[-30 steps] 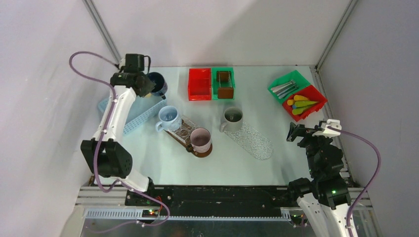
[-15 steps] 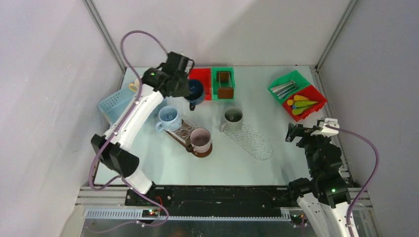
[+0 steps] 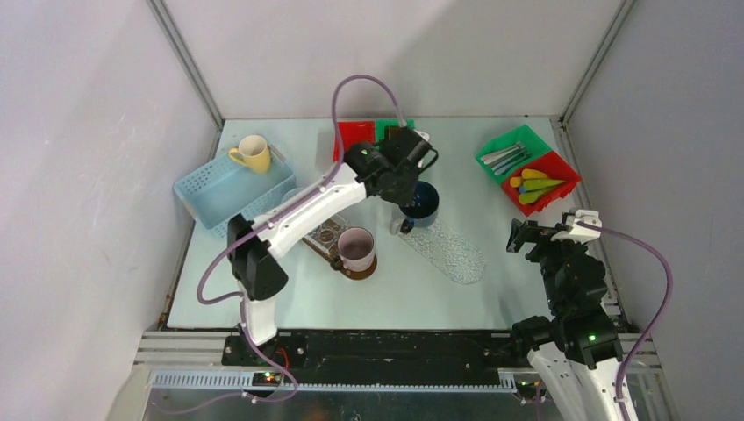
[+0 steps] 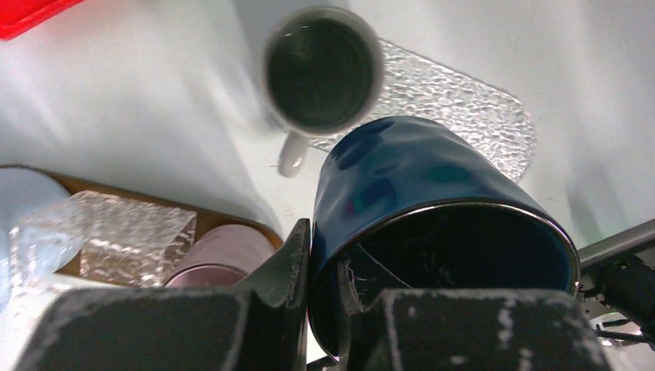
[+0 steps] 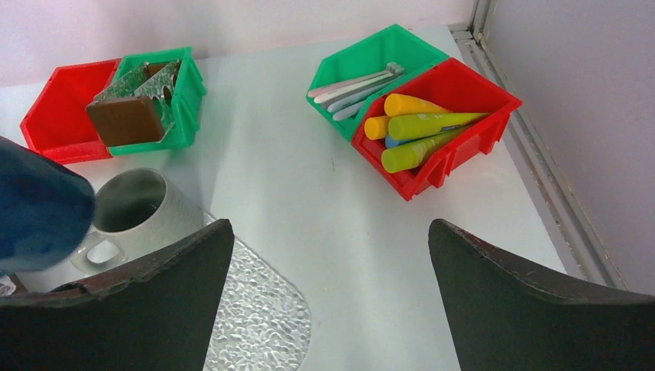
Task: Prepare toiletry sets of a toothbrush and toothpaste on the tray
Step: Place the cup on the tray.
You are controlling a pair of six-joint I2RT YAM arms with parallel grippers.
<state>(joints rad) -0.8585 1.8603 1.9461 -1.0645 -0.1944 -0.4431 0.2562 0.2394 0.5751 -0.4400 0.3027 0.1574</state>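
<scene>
Bare counter (image 5: 309, 178) lies open between the right tool (image 5: 328, 228) and the green bin (image 5: 371, 50) of toothbrushes (image 5: 351, 83) and the red bin (image 5: 463, 154) of tubes (image 5: 425, 124). The clear tray (image 5: 263, 325) is free at its near half. A grey mug (image 5: 135, 209) stands at its far end, with the dark blue mug (image 5: 39, 209) in the left tool (image 4: 320, 270) hanging above it.

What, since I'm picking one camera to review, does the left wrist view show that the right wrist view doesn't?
Left wrist only: the left gripper pinching the wall of the dark blue mug, and the pink mug. Right wrist only: the toothbrushes, the tubes and the open right gripper. Both: the grey mug, the clear tray and the dark blue mug.
</scene>
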